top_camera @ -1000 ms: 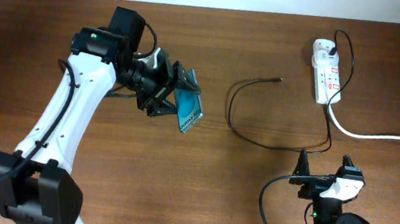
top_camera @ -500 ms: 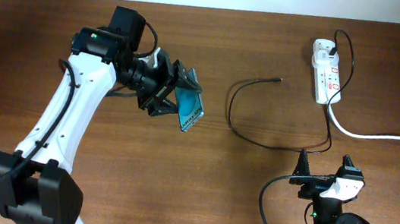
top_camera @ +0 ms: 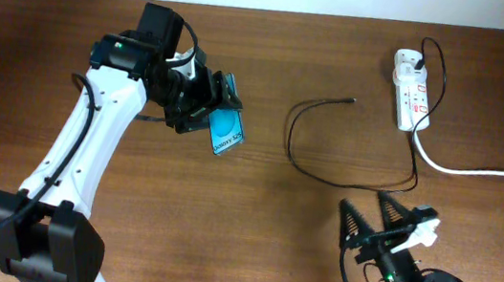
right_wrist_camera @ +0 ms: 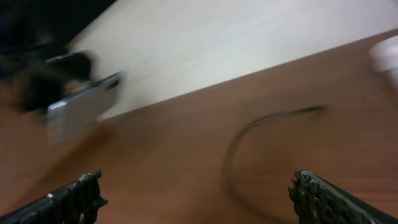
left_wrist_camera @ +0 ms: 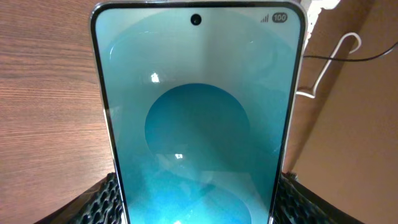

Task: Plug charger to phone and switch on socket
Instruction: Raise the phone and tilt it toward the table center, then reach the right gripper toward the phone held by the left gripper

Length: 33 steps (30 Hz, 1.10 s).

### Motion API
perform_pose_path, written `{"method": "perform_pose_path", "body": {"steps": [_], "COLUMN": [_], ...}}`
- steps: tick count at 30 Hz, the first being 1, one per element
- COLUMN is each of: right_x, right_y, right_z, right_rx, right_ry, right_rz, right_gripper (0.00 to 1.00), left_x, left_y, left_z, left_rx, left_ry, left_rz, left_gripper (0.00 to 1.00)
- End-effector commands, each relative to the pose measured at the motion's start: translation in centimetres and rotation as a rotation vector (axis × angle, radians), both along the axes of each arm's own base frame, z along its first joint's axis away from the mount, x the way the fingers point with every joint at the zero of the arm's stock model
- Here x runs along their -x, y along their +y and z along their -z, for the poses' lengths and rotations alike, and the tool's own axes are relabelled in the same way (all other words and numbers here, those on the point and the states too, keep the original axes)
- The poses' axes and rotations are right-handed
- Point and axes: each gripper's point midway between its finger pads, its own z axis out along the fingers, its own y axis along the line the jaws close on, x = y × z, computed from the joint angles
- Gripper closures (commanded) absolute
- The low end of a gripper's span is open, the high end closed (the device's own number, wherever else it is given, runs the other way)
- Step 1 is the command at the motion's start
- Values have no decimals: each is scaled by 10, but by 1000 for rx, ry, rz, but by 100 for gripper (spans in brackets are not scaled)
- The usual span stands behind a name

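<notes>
Holding the phone (top_camera: 225, 134) clear of the bench (top_camera: 219, 253), the left claw (top_camera: 210, 109) pinches it by one end, far out from the socket (top_camera: 410, 88) on the left arm's side. Versus a second ago the phone has been rolled and pulled slightly back, so the cyan screen faces up more squarely; the left wrist view is filled by that screen, with claw pads at both lower corners. Bigger change: the right claw (top_camera: 372, 221), open and parked a second ago, is still spread wide but now swung out over the bench, on the near side of the socket. The right wrist view is blurred, so it looks to be mid-move. The charger (top_camera: 289, 136) lies untouched, one end at the socket's far end, its loop running toward the phone side, and its plug tip (top_camera: 349, 101) free on the bench beside the socket. My read: the right arm is starting its reach for the tip; nothing is plugged into the phone yet, and the socket switches look untouched. The thick white cord (top_camera: 479, 172) trails off the socket's other side.
</notes>
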Motion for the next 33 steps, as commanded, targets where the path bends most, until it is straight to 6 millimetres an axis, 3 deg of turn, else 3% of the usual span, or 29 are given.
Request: {"method": "perform_pose_path", "body": {"steps": [1,3,6,11,16,18,21,22,24,27,31,33], "right_x": [37,68,85,102,83,63,25,20,21,28,15,1], "right_y": [50,73,82,83,73,68,36,20,13,28,29,57], "right_z": [4,1,-3,-71,-90,-88,-69,-74,-89,-94,-78,-59], "right_rx": [-87,-94,-178,-115,-211,-192,-19,62,113,65,61,72], "right_ry": [71,75,150,0,138,204,485,560,579,565,544,381], "right_rz": [-357,-580,-690,-703,-570,-510,-273,-180,-150,-246,-261,-416], "right_gripper": [2,2,2,2,2,2,2,2,2,2,2,2], "left_x": [-5,-5,-5,-5,-5,-7,-11,-11,-13,-13,-13,-13], "left_y": [7,7,7,7,6,5,7,7,5,3,-2,-4], "left_z": [-19,-19,-19,-19,-19,-22,-25,-25,-27,-29,-34,-35], "left_rx": [-26,-27,-28,-27,-26,-5,22,23,35,51,88,106], "left_ry": [-87,-88,-92,-91,-91,-87,-89,-88,-93,-96,-88,-79], "left_rz": [-2,-2,4,4,3,-12,-27,-31,-36,-30,-31,-36], "left_gripper": [78,78,79,80,80,80,80,81,81,81,81,81]}}
